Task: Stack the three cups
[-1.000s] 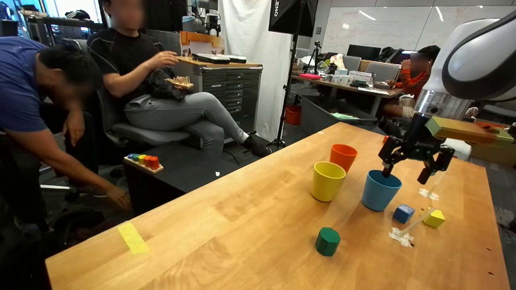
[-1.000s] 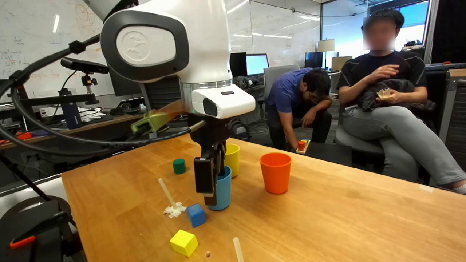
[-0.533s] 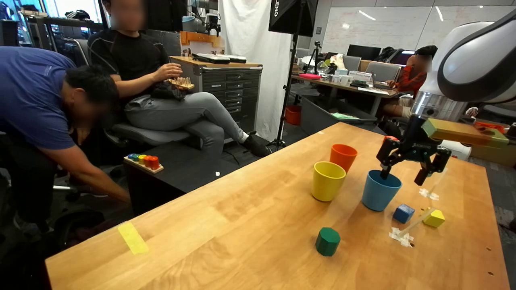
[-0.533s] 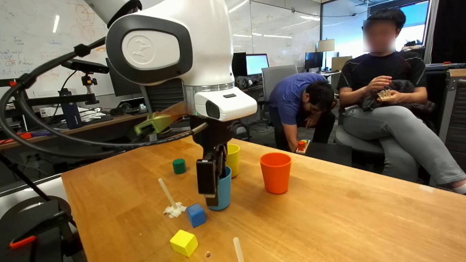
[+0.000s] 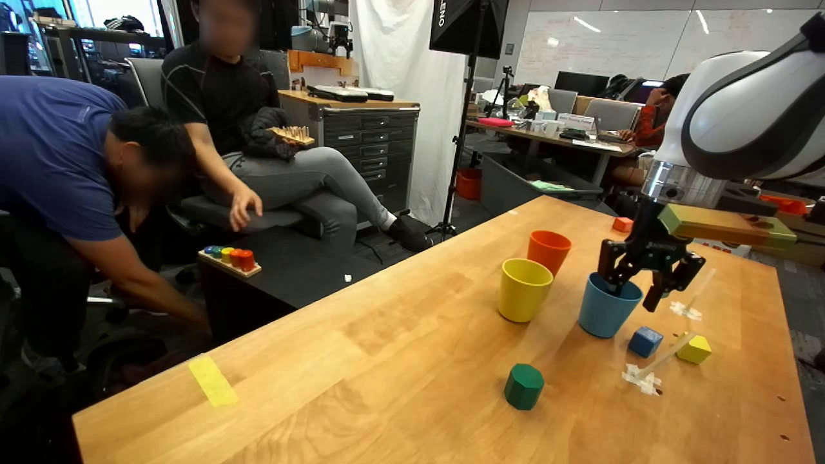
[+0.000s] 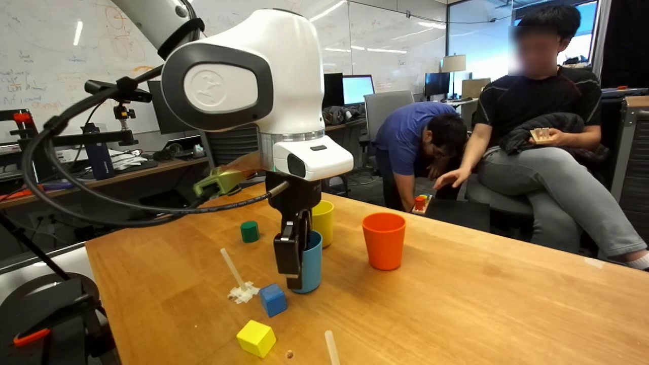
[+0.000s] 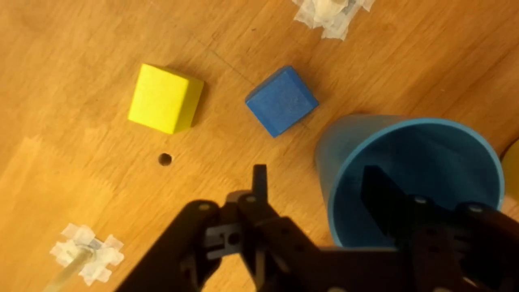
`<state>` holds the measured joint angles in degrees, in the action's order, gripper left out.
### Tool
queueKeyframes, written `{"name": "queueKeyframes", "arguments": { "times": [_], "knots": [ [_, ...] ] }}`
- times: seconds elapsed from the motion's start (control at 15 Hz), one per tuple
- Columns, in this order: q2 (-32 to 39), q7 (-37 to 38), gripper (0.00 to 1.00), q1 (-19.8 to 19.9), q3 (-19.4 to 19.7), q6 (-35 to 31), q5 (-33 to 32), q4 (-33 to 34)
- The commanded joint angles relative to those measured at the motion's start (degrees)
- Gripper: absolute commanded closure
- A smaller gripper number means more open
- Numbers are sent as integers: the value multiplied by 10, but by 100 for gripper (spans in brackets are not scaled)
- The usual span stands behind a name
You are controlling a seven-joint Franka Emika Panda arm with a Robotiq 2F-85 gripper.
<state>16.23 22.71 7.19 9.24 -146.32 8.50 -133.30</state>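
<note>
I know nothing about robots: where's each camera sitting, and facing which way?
Exterior view: apart from the arm, looking down over the table and yellow cup; arm and end effector at right.
Exterior view: also apart, looking toward the person in black; arm and end effector left of center.
Wrist view: on the arm, facing down at the blue cup; just the end effector shows.
Shared: orange cup and arm in both exterior views; blue cup in all three.

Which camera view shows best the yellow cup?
The exterior view where nothing covers the yellow cup. In an exterior view, the hand and blue cup partly hide it; the wrist view shows only a sliver at right.
</note>
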Motion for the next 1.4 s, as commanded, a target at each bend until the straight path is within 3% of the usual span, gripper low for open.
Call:
{"name": "queueKeyframes", "arguments": {
  "times": [0.0, 0.27, 0.93, 1.33],
  "knots": [
    [13, 16, 69, -10, 4, 19, 2, 21],
    [7, 18, 100, -10, 4, 27, 6, 22],
    [-29, 9, 99, -6, 6, 44, 7, 10],
    [-131, 6, 99, 9, 15, 75, 15, 5]
  ]
}}
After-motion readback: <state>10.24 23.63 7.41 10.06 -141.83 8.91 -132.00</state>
